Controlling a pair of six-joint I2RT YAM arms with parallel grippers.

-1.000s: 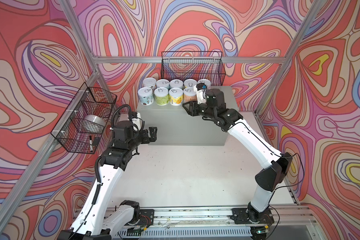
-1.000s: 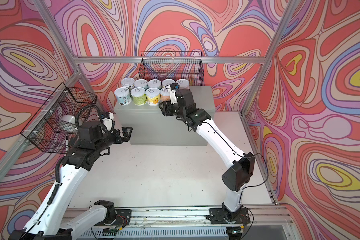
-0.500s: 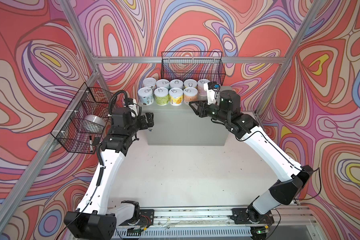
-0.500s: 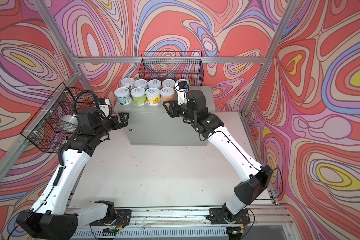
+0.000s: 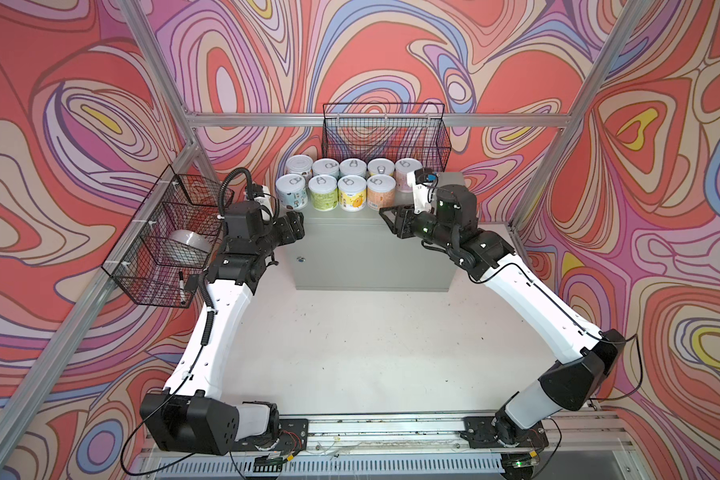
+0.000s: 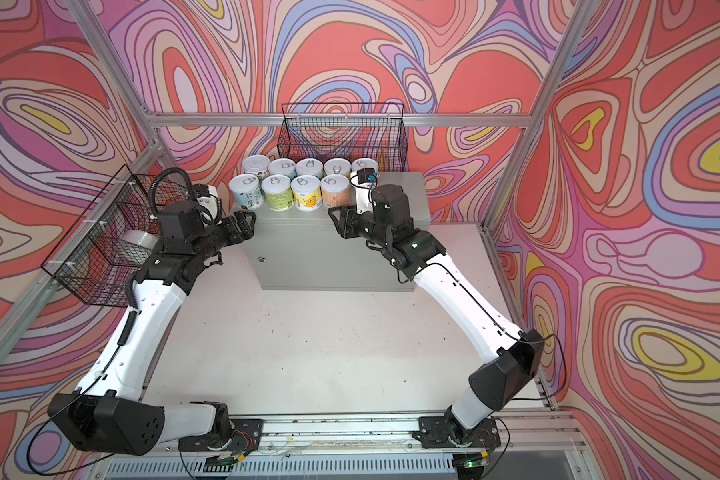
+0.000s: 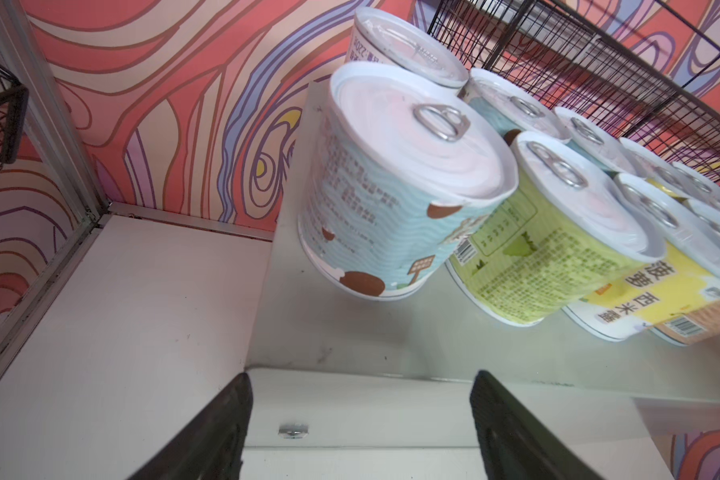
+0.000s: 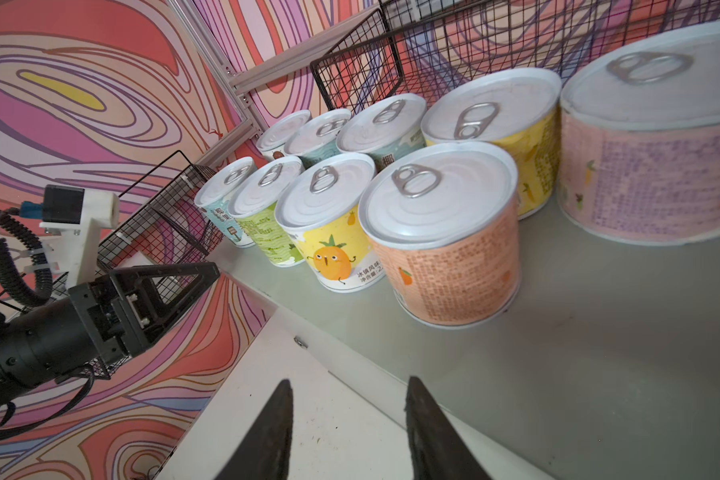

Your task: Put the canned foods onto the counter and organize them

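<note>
1. The left claw is released. Its two black fingers stand apart, with only the counter's edge showing between them, and they grip nothing.
2. In both top views it hangs at the left front corner of the counter. The blue can stands upright just ahead of its fingertips and apart from them.
3. Past the blue can, leading away from this claw, the green can, the yellow can and the orange can stand in one close row.
4. The right claw is also released. Its fingers are spread over the counter's front edge with nothing between them.
5. The orange can is the nearest one ahead of its fingertips and does not touch them. The pink can stands farther back, beside that arm's wrist camera.
6. All nine cans stand upright on the counter top. Four are in the row nearer the claws and five are behind, below the back wire basket.
7. The claws point toward each other across the counter's front and are well apart. The round lock sits on the front face below the left claw.
</note>
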